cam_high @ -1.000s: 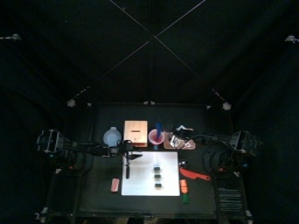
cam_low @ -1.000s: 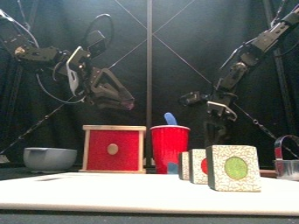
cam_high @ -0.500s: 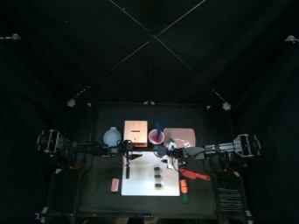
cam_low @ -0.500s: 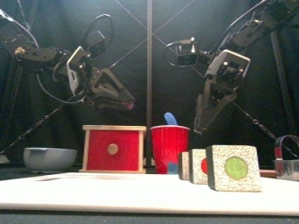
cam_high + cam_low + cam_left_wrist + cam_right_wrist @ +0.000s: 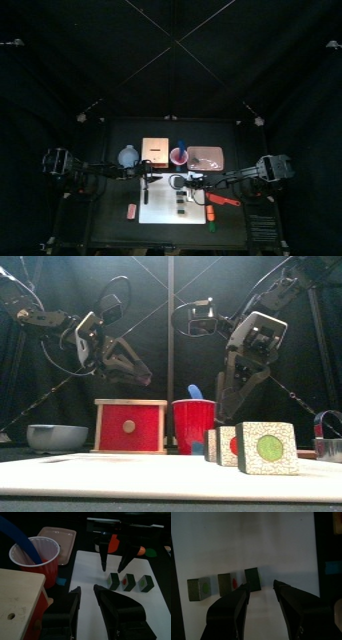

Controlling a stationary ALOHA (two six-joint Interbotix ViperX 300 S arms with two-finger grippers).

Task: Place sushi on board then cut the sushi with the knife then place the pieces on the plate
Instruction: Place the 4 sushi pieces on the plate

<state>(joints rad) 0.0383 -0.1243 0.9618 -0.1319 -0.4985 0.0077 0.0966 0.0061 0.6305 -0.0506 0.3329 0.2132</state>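
Note:
Three dark green sushi pieces [image 5: 175,206] [image 5: 267,447] [image 5: 131,582] [image 5: 226,582] stand side by side on the white cutting board [image 5: 190,225] [image 5: 90,569] [image 5: 244,547]. My right gripper [image 5: 179,184] [image 5: 238,396] [image 5: 115,568] [image 5: 262,592] hangs open just above the board, jaws pointing down beside the end piece. Over the board's left part, near the box, my left gripper [image 5: 150,180] [image 5: 134,371] [image 5: 87,592] is open and holds nothing. The red knife [image 5: 222,200] lies right of the board. A blue knife [image 5: 17,537] stands in the red cup [image 5: 178,155] [image 5: 194,426] [image 5: 37,554]. The pink tray [image 5: 206,155] [image 5: 57,536] lies behind.
The wooden box with a red drawer front [image 5: 155,150] [image 5: 130,426] [image 5: 20,597] stands behind the board, with the blue-grey bowl [image 5: 128,156] [image 5: 56,437] to its left. A red toy [image 5: 131,210] lies left of the board and an orange one [image 5: 211,213] right of it.
My right arm swung in from over the pink tray to above the board and moved level toward the sushi pieces. The left arm barely moved.

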